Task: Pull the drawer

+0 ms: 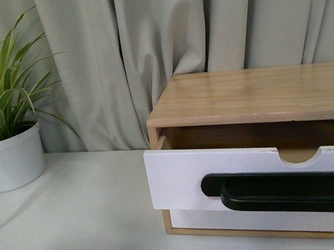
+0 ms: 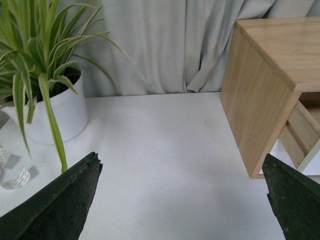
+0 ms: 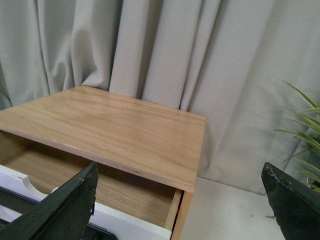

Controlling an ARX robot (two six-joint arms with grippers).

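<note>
**Both arms off the handle; drawer part-out**

Nearest, the wide white-fronted drawer (image 1: 181,179) is seen part-way out of the light wood cabinet (image 1: 256,93), front facing the robot. Its long black bar handle (image 1: 290,191) runs left-to-right. The right gripper (image 3: 180,167) is spread & empty above the drawer opening, handle below it, so it is judged nearer. The left gripper (image 2: 181,157), likewise spread w/ nothing held, is over the white table (image 2: 150,125), cabinet to its right. A grey curtain (image 1: 113,57) is hung behind.

Potted plant (image 1: 0,99) on a table (image 1: 87,225), curtain (image 1: 113,57) behind
Striped leaves rise from a white pot (image 1: 12,161) at the table's far left edge; the curtain hangs in folds.
</note>
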